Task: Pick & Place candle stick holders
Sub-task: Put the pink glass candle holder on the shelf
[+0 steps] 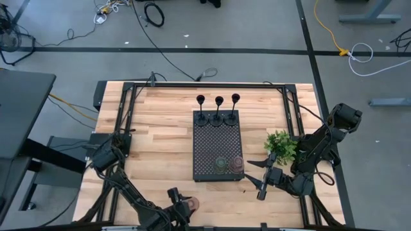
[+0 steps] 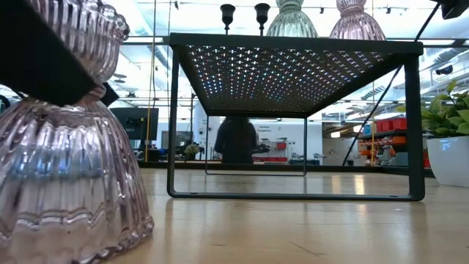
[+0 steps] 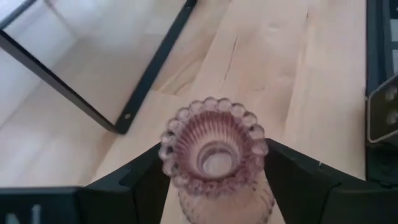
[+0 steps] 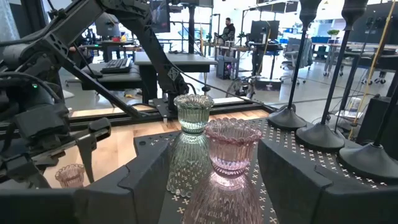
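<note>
A tray (image 1: 218,138) stands mid-counter (image 1: 160,122). Three tall candle holders (image 1: 218,109) line its far edge; two squat holders (image 1: 229,165) sit at its near edge. A plant (image 1: 280,145) stands right of the tray. A third squat holder (image 1: 191,205) rests on the counter before the tray, between the left hand's (image 1: 184,206) fingers.

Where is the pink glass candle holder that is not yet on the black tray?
The pink holder stands on the table's near edge, left of the tray, between the left end effector's fingers.
</note>
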Controlling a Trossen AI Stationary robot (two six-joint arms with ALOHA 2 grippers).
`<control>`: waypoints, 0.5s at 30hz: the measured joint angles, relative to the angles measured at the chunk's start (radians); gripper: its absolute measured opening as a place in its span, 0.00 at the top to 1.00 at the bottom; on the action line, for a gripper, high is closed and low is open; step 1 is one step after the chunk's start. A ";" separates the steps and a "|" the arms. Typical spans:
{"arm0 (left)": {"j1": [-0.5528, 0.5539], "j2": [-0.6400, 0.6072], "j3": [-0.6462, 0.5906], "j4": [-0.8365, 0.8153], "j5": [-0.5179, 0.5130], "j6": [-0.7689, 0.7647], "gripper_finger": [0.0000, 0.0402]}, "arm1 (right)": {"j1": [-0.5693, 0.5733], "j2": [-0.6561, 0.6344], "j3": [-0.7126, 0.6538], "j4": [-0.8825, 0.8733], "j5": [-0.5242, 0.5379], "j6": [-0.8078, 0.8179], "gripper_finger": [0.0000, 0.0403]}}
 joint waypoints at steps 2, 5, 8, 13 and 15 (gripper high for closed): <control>0.003 0.000 0.000 0.004 0.009 0.004 0.43 | 0.000 0.000 0.000 -0.003 0.000 0.000 0.40; 0.004 0.000 0.000 0.013 0.015 0.003 0.55 | 0.000 0.000 0.000 -0.005 0.000 0.001 0.40; 0.004 -0.003 0.002 0.016 0.015 0.002 0.67 | 0.000 0.000 0.000 -0.005 0.000 0.010 0.40; 0.004 -0.003 0.002 0.015 0.015 0.004 0.68 | 0.000 0.000 0.000 -0.005 0.000 0.010 0.40; 0.004 -0.003 0.002 0.015 0.015 0.004 0.68 | 0.000 0.000 0.000 -0.005 0.000 0.010 0.40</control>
